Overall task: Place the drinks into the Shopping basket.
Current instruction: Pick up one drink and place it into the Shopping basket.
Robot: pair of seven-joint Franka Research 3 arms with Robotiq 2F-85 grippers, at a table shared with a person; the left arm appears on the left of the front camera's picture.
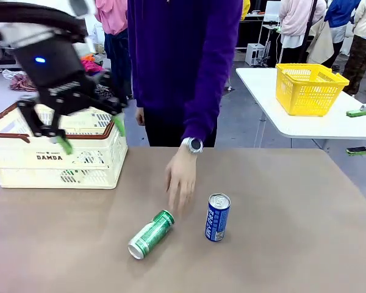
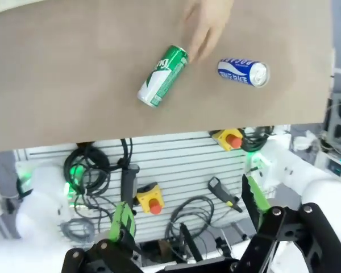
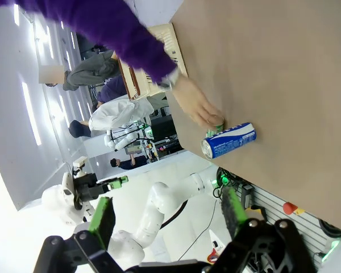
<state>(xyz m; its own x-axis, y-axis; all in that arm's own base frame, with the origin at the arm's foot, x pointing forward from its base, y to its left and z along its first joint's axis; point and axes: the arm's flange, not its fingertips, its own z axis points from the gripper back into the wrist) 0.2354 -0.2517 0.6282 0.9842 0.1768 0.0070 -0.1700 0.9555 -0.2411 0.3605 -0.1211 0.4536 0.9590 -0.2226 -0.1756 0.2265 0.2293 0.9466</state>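
Drinks were both seen on the brown surface (image 1: 305, 244), neither of them in the Shopping basket (image 1: 24, 162). The green can (image 1: 150, 234) was laid on its side near the middle, slanted, with its silver end turned toward the robot's side. The blue can (image 1: 218, 217) was stood upright just beside it, on the robot's right, with a gap left between the two.

A person's hand (image 1: 182, 177) was reached down from the far side, with a purple sleeve above it and a watch (image 1: 194, 144) worn on the wrist. Its fingertips were placed at the green can's far end, apparently touching.

The Shopping basket was set at the far left of the surface: cream lattice, brown rim handles, black "DAMDA" on the near wall.

The left tool (image 1: 91, 134) was held in the air with its jaws spread wide and nothing between the green pads. It overlapped the basket in the front view; whether it was over the basket or nearer the camera could not be told. The right tool (image 3: 167, 213) was also spread wide and empty, held off the surface's edge and well apart from the blue can.

A yellow basket (image 1: 308, 88) was noted on a separate white table behind.
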